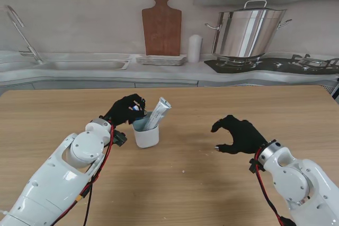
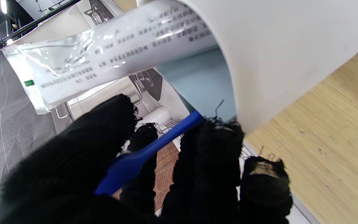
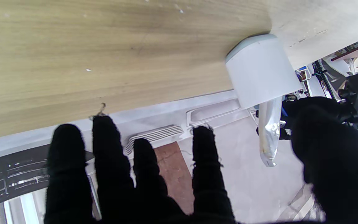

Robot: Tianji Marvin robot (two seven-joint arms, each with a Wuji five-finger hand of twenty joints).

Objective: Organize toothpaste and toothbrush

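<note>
Stand view: white cup (image 1: 146,136) stood mid-table, toothpaste tube (image 1: 158,113) leaning out of it. Left hand (image 1: 125,109) sat at the cup's rim; right hand (image 1: 239,135) hovered well apart, fingers spread, holding nothing.

Left wrist view: fingers (image 2: 210,161) were clamped on a blue toothbrush (image 2: 148,152), its far end at the cup's mouth — handle likely stiff, light, slick; best pinched mid-handle.

Right wrist view: fingers (image 3: 110,161) apart over bare wood; the tube (image 3: 269,133) looked soft and crushable — grip its flat crimped end.
</note>
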